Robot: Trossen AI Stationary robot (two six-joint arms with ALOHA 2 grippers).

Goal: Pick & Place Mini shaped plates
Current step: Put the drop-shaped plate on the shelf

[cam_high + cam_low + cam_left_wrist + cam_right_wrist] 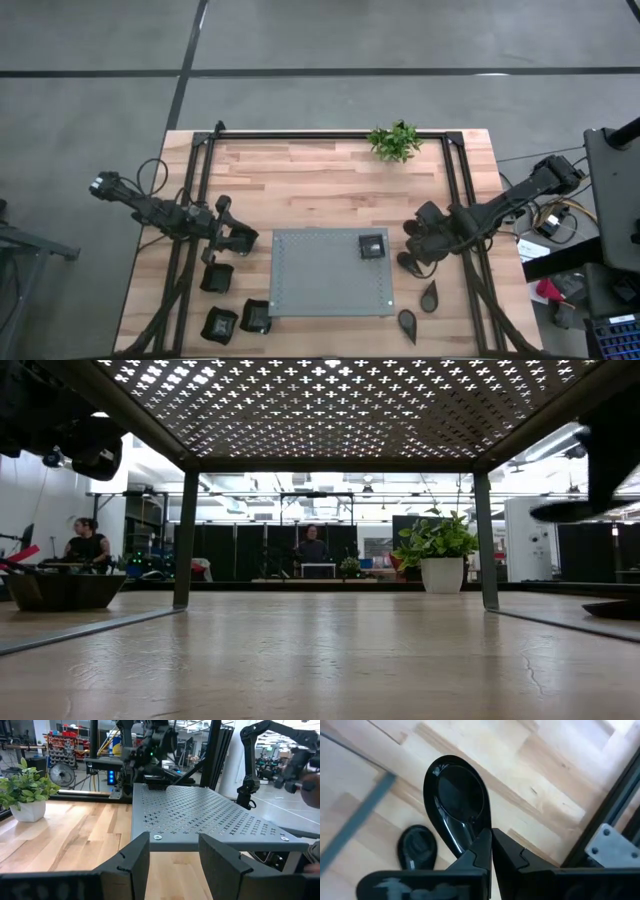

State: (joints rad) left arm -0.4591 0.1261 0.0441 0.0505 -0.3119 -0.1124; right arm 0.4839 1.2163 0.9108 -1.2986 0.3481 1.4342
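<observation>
Teardrop plate (pixel 456 800) is what our right gripper (pixel 490 851) holds, its fingers clenched on the rim at the pointed end, so the long axis of the plate runs straight away from the fingers. We see it lifted over the wood, just right of the grey perforated stand (pixel 310 285), which should receive it, so the way is to the left. One small square plate (pixel 371 246) already sits on the far right corner of the stand and may stand in the way. Three more teardrop plates (pixel 429 296) lie nearer. Our left gripper (pixel 172 862) waits partly open at the stand's left edge, beside three squarish plates (pixel 217 277).
</observation>
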